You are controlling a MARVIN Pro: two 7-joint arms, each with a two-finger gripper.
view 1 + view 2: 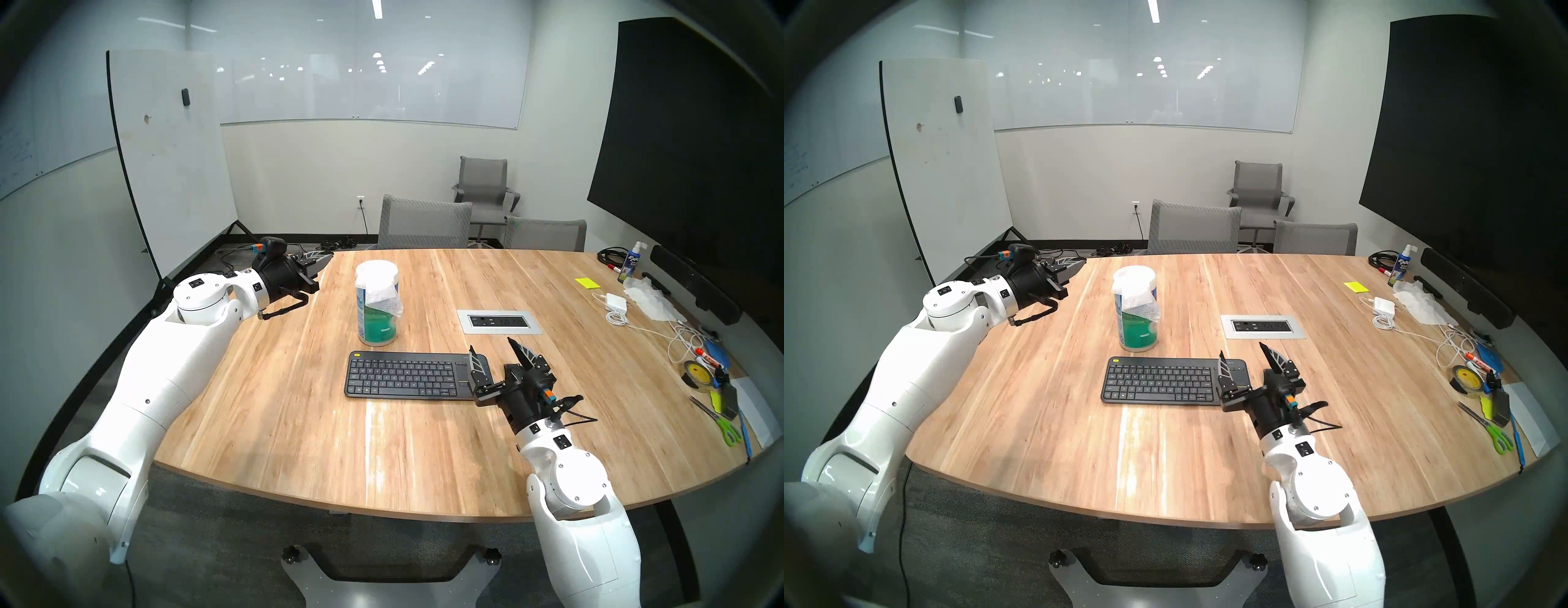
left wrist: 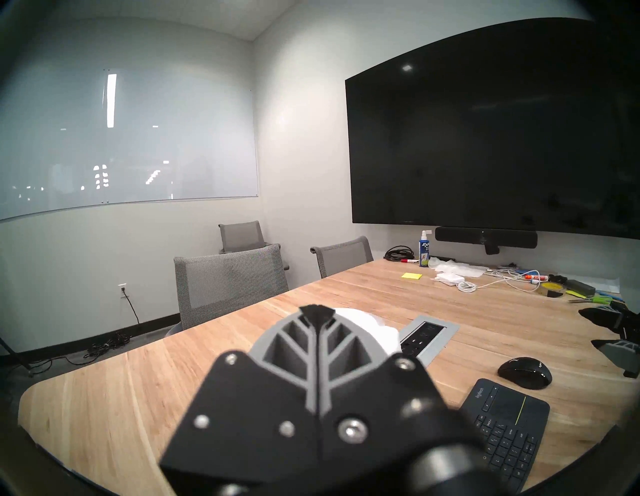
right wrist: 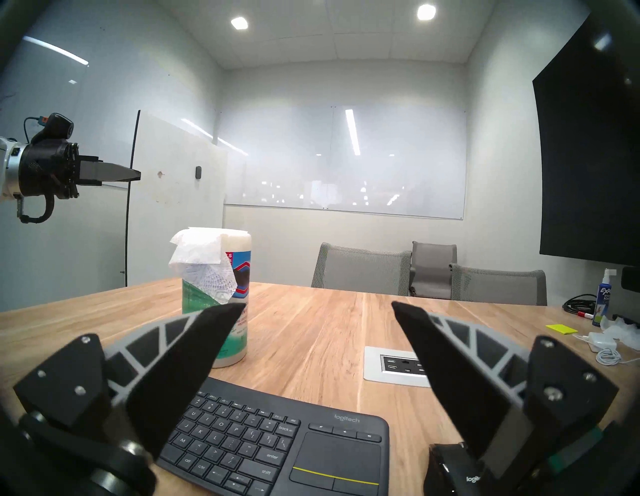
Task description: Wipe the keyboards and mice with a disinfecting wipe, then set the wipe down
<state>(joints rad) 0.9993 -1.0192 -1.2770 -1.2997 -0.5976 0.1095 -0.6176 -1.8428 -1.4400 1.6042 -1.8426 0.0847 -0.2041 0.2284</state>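
The dark-grey keyboard [image 1: 403, 375] lies flat at the table's middle, touchpad end to the right [image 3: 332, 450]. The black mouse [image 2: 524, 372] sits just right of it, also in the right wrist view [image 3: 450, 474]; my right arm hides it in the head views. The white wipe [image 1: 384, 299] hangs from the top of the blue-green canister [image 1: 377, 331] behind the keyboard, also in the right wrist view [image 3: 201, 263]. My right gripper [image 1: 491, 344] is open and empty above the touchpad end and mouse. My left gripper [image 1: 327, 255] is shut and empty, raised left of the canister.
A power outlet panel [image 1: 499, 321] is set in the table right of the canister. The far right edge holds a tissue heap [image 1: 645, 299], a charger [image 1: 613, 302], a tape roll [image 1: 695, 373], scissors [image 1: 721, 424] and a spray bottle [image 1: 630, 263]. Grey chairs [image 1: 424, 223] stand behind the table.
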